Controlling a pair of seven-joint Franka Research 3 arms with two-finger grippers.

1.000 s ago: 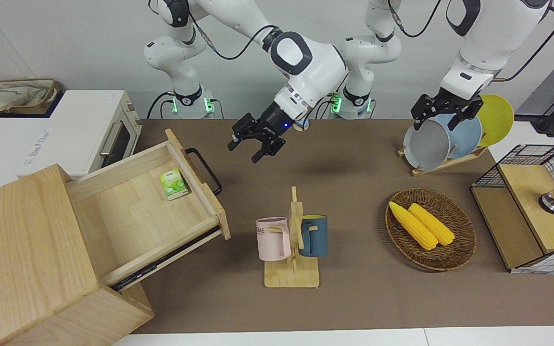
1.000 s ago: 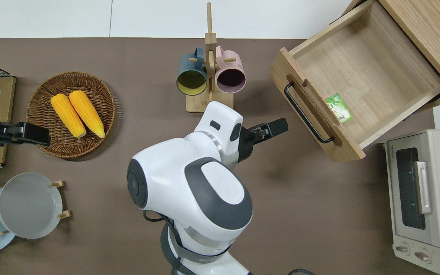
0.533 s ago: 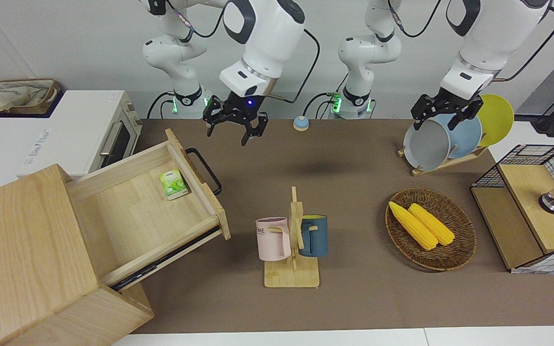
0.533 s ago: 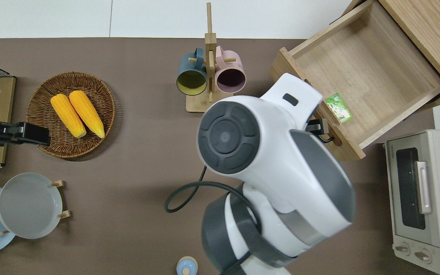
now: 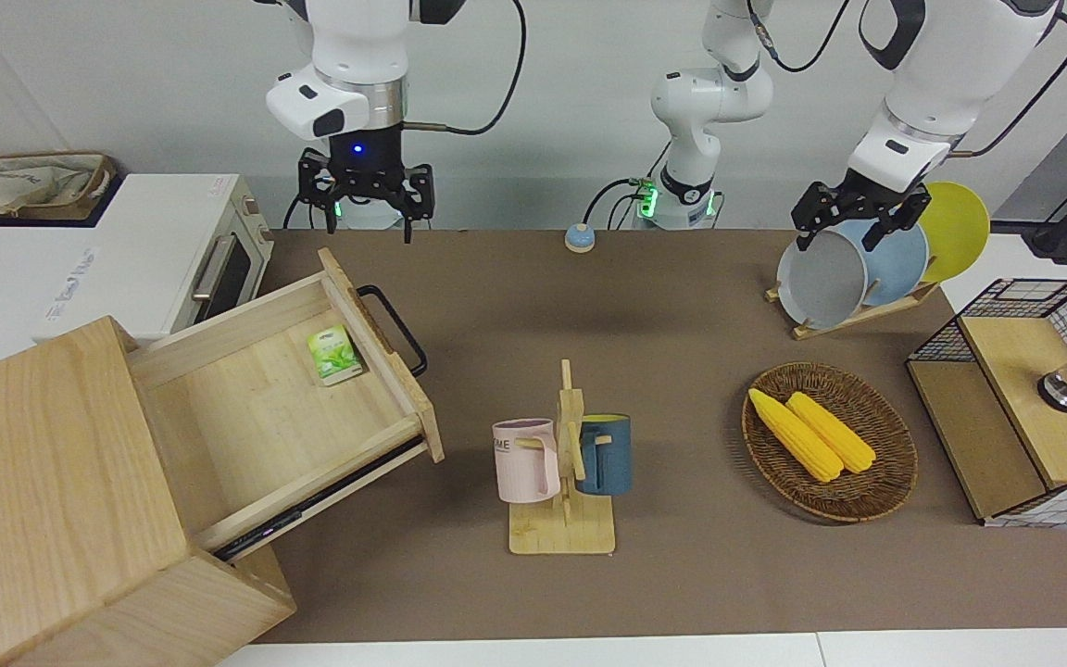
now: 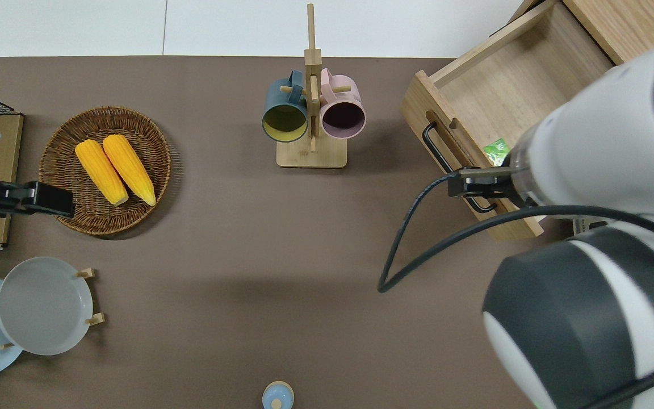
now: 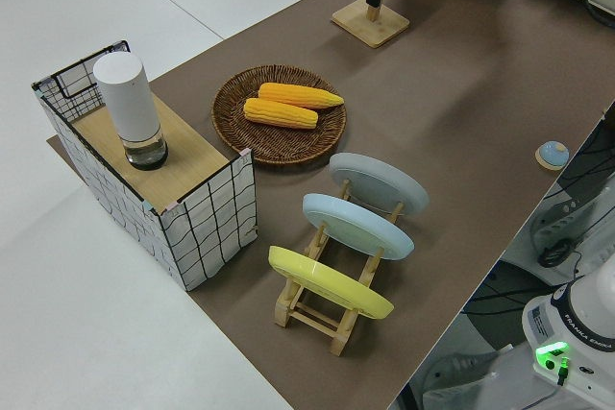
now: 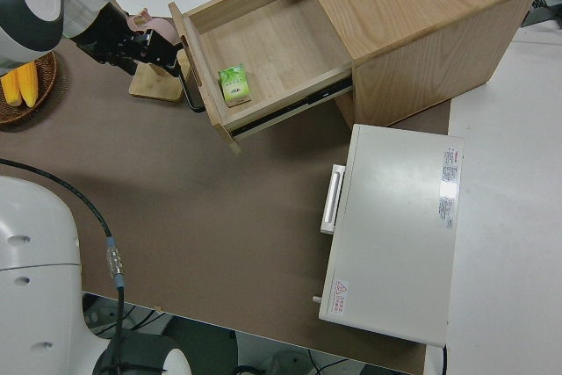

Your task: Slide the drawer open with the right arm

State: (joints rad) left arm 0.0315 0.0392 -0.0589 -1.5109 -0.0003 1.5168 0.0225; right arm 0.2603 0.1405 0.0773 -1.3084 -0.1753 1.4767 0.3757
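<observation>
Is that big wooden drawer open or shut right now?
Open. The drawer juts out of its cabinet, its floor bare except for a small green packet.

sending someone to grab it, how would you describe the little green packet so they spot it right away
Find the big pale wooden cabinet at the right arm's end of the table; its drawer is pulled open. The green packet lies flat inside, against the front panel with the black loop handle. It is the only thing in the drawer.
</observation>
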